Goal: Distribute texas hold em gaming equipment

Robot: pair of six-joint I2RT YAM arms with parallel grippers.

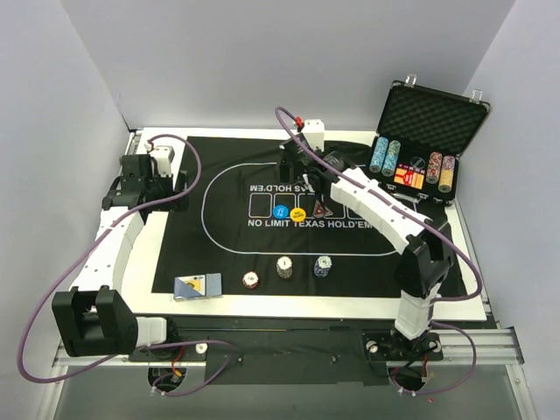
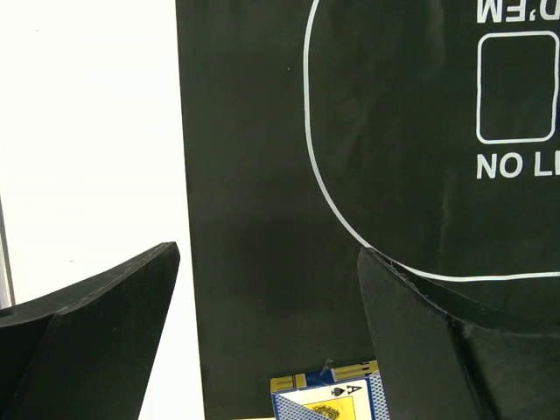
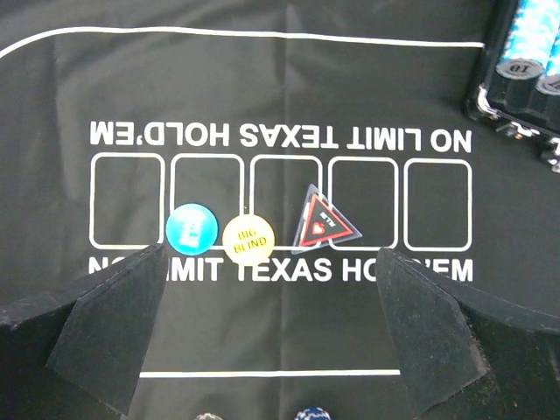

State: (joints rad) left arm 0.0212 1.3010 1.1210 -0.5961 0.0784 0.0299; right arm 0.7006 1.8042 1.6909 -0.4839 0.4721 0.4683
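Three markers — blue disc (image 1: 280, 212), yellow disc (image 1: 298, 213), red triangle (image 1: 322, 211) — lie in a row mid-mat (image 1: 227, 245) in the top view, just near-side of my right gripper (image 1: 296, 173). The left gripper (image 1: 162, 188) hangs well off by the left edge, with the cards (image 1: 197, 286) at the front-left and three chips (image 1: 284, 267) beside them.

Left wrist: fingers (image 2: 96, 332) spread and empty, cards low between them.

Right wrist: fingers spread, nothing held — the row runs across the gap, just ahead of the tips. I judge right the nearer arm.
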